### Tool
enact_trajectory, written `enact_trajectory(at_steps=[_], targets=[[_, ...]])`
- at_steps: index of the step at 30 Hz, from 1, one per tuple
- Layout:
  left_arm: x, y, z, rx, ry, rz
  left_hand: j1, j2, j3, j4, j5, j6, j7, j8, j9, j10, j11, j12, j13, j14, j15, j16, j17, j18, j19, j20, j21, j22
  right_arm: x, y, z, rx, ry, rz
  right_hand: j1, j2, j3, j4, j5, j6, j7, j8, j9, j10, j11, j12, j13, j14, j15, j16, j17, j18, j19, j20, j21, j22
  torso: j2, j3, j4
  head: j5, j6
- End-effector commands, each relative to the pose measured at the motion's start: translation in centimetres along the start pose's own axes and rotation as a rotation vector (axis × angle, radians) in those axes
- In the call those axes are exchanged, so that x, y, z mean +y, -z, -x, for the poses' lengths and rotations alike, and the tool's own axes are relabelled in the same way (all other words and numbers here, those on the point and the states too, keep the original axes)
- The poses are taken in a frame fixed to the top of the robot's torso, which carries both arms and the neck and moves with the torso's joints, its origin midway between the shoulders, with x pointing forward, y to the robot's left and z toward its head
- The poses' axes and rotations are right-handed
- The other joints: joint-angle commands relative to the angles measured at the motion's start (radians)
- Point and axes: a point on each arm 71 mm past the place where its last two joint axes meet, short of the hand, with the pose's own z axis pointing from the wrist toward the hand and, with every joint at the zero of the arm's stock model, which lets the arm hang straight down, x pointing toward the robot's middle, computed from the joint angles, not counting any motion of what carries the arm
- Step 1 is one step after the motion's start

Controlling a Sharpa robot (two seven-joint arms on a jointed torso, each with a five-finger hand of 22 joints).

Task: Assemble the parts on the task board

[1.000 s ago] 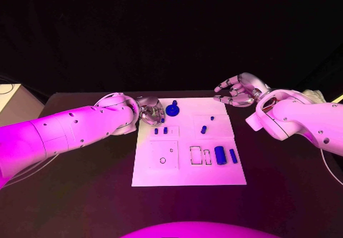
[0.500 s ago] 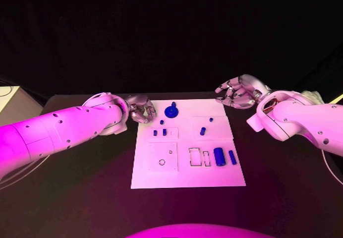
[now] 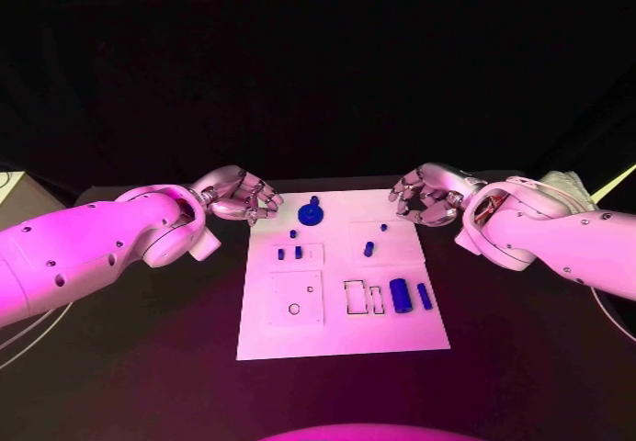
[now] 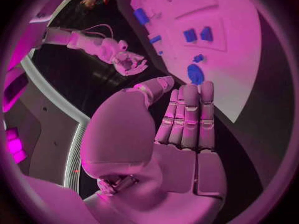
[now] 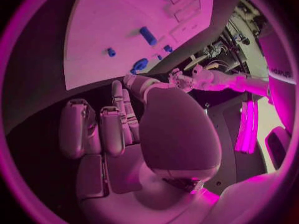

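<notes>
The white task board (image 3: 342, 322) lies in the middle of the black table. At its far end stands a round blue part (image 3: 312, 214), also in the left wrist view (image 4: 196, 73). Small blue parts (image 3: 289, 252) sit left of centre, another (image 3: 369, 248) to their right, and two blue cylinders (image 3: 411, 295) lie near the right edge. My left hand (image 3: 239, 197) hovers just off the board's far left corner, empty, its fingers (image 4: 187, 119) stretched out. My right hand (image 3: 425, 195) hovers at the far right corner, empty, fingers (image 5: 99, 129) loosely bent.
Outlined recesses (image 3: 360, 297) and a small ring mark (image 3: 311, 288) show on the board's near half. Black table (image 3: 530, 349) surrounds the board on all sides. A pale object (image 3: 567, 184) lies at the far right behind my right arm.
My left hand has drawn back from beside the round blue part to off the board's left corner. My right hand has come down closer to the right corner. The camera has shifted a little.
</notes>
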Motion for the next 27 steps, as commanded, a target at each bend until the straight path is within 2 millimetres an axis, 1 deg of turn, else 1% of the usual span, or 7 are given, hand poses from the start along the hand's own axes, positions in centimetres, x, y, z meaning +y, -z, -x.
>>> enact_trajectory(at_steps=[1, 5, 8, 10, 15, 22, 27], targets=[[-1.3, 0.7, 0.3, -0.056, 0.321, -0.141, -0.011, -0.001, -0.016, 0.007, -0.004, 0.001, 0.008, -0.005, -0.002, -0.007, 0.0, 0.007, 0.002, -0.007, 0.002, -0.009, -0.005, 0.015, -0.003, 0.004, -0.017, -0.013, 0.2, -0.1, -0.7, 0.043, 0.241, 0.017, -0.014, -0.003, 0.007, -0.008, -0.028, 0.008, -0.001, 0.006, 0.0, 0.014, -0.001, -0.008, -0.018, 0.047, 0.001, 0.003, -0.003, 0.0, 0.009, -0.003, 0.005, 0.088, 0.001, -0.0014, 0.002, -0.01, 0.004], [-1.7, 1.8, 0.5, -0.068, 0.443, -0.177, -0.019, -0.002, -0.034, 0.019, -0.004, 0.002, 0.007, -0.007, -0.002, -0.008, 0.0, 0.014, 0.003, -0.013, 0.003, -0.021, -0.013, 0.015, 0.001, 0.005, -0.043, -0.032, 0.4, -0.3, -1.5, 0.052, 0.306, 0.012, -0.023, -0.01, 0.008, -0.01, -0.033, 0.009, -0.002, 0.005, -0.001, 0.017, -0.001, -0.014, -0.028, 0.047, 0.001, 0.002, -0.006, 0.0, 0.01, -0.003, 0.004, 0.088, 0.0, -0.0011, 0.0027, -0.017, 0.006], [-1.8, 2.3, 0.6, -0.076, 0.486, -0.192, -0.022, -0.002, -0.041, 0.025, -0.003, 0.001, 0.008, -0.008, -0.002, -0.008, 0.0, 0.017, 0.004, -0.016, 0.003, -0.026, -0.016, 0.015, 0.003, 0.005, -0.054, -0.04, 0.6, -0.5, -2.0, 0.06, 0.337, 0.004, -0.034, -0.018, 0.011, -0.011, -0.036, 0.006, -0.001, 0.001, -0.003, 0.01, 0.002, -0.026, -0.043, 0.047, 0.004, 0.001, -0.007, 0.0, 0.008, -0.003, -0.002, 0.085, 0.0, -0.0008, 0.0032, -0.022, 0.009], [-1.8, 2.6, 0.7, -0.081, 0.501, -0.197, -0.021, -0.002, -0.042, 0.025, -0.003, 0.001, 0.008, -0.008, -0.002, -0.007, 0.0, 0.018, 0.004, -0.017, 0.003, -0.027, -0.017, 0.015, 0.004, 0.005, -0.056, -0.042, 0.7, -0.7, -2.3, 0.061, 0.351, -0.001, -0.042, -0.023, 0.014, -0.014, -0.038, 0.004, 0.001, -0.003, -0.005, -0.002, 0.006, -0.041, -0.059, 0.047, 0.007, -0.002, -0.012, 0.003, 0.004, -0.002, -0.015, 0.078, 0.0, -0.0017, 0.0025, -0.025, 0.01], [-1.8, 3.1, 1.0, -0.089, 0.52, -0.203, -0.021, -0.001, -0.043, 0.026, -0.003, 0.002, 0.008, -0.008, -0.002, -0.007, 0.0, 0.019, 0.004, -0.017, 0.003, -0.028, -0.017, 0.015, 0.004, 0.005, -0.059, -0.043, 1.1, -1.0, -2.8, 0.051, 0.381, -0.013, -0.048, -0.025, 0.016, -0.019, -0.04, 0.005, 0.003, -0.006, -0.007, -0.011, 0.01, -0.053, -0.075, 0.045, 0.01, -0.008, -0.02, 0.005, 0.0, 0.0, -0.028, 0.071, 0.0, -0.0031, 0.0037, -0.027, 0.014], [-1.8, 3.4, 1.1, -0.094, 0.53, -0.206, -0.016, 0.001, -0.043, 0.026, -0.002, 0.004, 0.007, -0.007, -0.001, -0.007, -0.001, 0.02, 0.004, -0.019, 0.002, -0.031, -0.019, 0.015, 0.006, 0.005, -0.065, -0.048, 1.3, -1.7, -3.3, 0.049, 0.413, -0.032, -0.054, -0.025, 0.016, -0.021, -0.04, 0.007, 0.006, -0.007, -0.008, -0.019, 0.014, -0.062, -0.087, 0.043, 0.013, -0.012, -0.026, 0.006, -0.003, 0.002, -0.035, 0.068, 0.001, -0.0028, 0.004, -0.031, 0.017], [-1.8, 3.6, 1.1, -0.096, 0.536, -0.207, -0.015, 0.002, -0.043, 0.026, -0.002, 0.005, 0.007, -0.007, -0.001, -0.007, -0.001, 0.021, 0.004, -0.02, 0.002, -0.032, -0.02, 0.015, 0.007, 0.004, -0.066, -0.049, 1.6, -2.0, -4.4, 0.07, 0.416, -0.028, -0.055, -0.023, 0.017, -0.021, -0.039, 0.009, 0.006, -0.006, -0.008, -0.018, 0.014, -0.062, -0.089, 0.043, 0.013, -0.011, -0.024, 0.006, -0.003, 0.003, -0.035, 0.068, 0.002, -0.0021, 0.0039, -0.03, 0.016]])
